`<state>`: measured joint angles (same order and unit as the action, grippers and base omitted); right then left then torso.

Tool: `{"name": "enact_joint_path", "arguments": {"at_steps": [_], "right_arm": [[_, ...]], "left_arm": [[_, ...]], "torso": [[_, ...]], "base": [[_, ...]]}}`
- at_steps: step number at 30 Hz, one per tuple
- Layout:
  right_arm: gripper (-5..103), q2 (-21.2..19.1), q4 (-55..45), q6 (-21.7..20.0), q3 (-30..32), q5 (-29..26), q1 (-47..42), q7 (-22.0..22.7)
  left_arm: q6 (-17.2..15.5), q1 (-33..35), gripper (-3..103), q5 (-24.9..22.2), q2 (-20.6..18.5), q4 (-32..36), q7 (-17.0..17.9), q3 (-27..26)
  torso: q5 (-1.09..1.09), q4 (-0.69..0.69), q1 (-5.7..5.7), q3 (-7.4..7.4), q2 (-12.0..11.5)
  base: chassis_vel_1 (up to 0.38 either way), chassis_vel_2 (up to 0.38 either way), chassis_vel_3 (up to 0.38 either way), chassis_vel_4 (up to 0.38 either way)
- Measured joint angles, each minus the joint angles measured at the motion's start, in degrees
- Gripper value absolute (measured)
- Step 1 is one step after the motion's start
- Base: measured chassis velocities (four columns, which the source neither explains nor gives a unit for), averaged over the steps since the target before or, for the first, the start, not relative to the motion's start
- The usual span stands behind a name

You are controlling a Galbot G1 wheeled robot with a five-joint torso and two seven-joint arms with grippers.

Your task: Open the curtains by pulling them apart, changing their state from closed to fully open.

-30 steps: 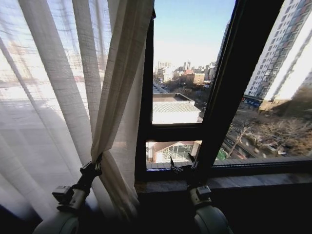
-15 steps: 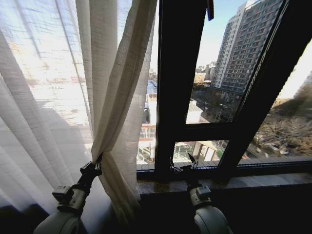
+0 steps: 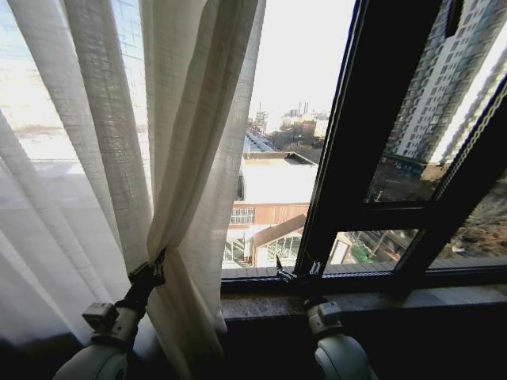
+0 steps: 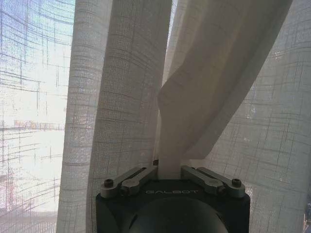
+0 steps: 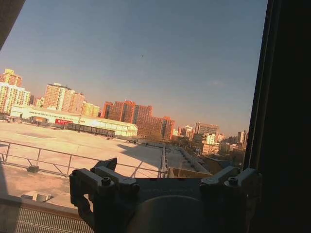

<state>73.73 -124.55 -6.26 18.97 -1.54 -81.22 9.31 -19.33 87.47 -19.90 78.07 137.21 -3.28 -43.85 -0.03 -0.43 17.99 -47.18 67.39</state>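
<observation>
Clenched on a bunched fold of cloth, my left tool (image 3: 156,265) sits low at the left of the head view, its dark fingers pinching the sheer cream-white pleated curtains (image 3: 190,158) where the fabric narrows to a waist. From the left wrist camera I see the same grip up close: my left tool (image 4: 169,170) has a flat strip of the woven curtains (image 4: 141,92) rising straight out from between its two metal finger links, and the cloth spreads above into broad folds that cross one another.

The gathered fabric hangs over the left half of the window, with light coming through its weave. Below my grip it flares out again and drops down past the dark stone window sill (image 3: 364,301).

My right tool (image 3: 297,271) is held up just in front of that sill, near the foot of the dark metal window frame (image 3: 372,119), with its two fingers released and spread, touching nothing. In the right wrist view the right tool (image 5: 165,177) is dark against the glass, its fingers (image 5: 104,167) apart, with the frame (image 5: 286,97) running up one side.

Beyond the uncovered pane I see a pale flat rooftop (image 3: 277,178), a tall grey apartment block (image 3: 444,87), and bright sky.
</observation>
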Motion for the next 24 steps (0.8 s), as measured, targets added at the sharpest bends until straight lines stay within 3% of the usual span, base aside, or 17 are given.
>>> {"name": "enact_joint_path", "arguments": {"at_steps": [6,15,24], "right_arm": [[100,0.0,0.24,0.03,-0.04,0.0,0.15,-0.36],[100,0.04,0.38,0.05,0.22,0.81,0.06,-1.43],[100,-0.03,0.51,0.09,0.37,0.94,0.01,-1.48]], "left_arm": [[0.96,0.55,0,0.13,0.78,-0.19,-0.07,-0.45],[0.97,0.4,0,0.14,0.52,-0.27,-0.08,-0.43],[0.96,0.26,0,0.19,0.46,-0.42,-0.09,-0.23]], "torso": [[0.1,-0.03,0.0,-0.01,-0.01],[0.01,0.0,0.0,-0.01,0.0],[0.06,-0.01,-0.01,-0.01,-0.01]], "base": [[-0.005,-0.009,0.008,0.007],[-0.029,-0.017,0.04,0.015],[0.0,0.0,0.0,0.0]]}}
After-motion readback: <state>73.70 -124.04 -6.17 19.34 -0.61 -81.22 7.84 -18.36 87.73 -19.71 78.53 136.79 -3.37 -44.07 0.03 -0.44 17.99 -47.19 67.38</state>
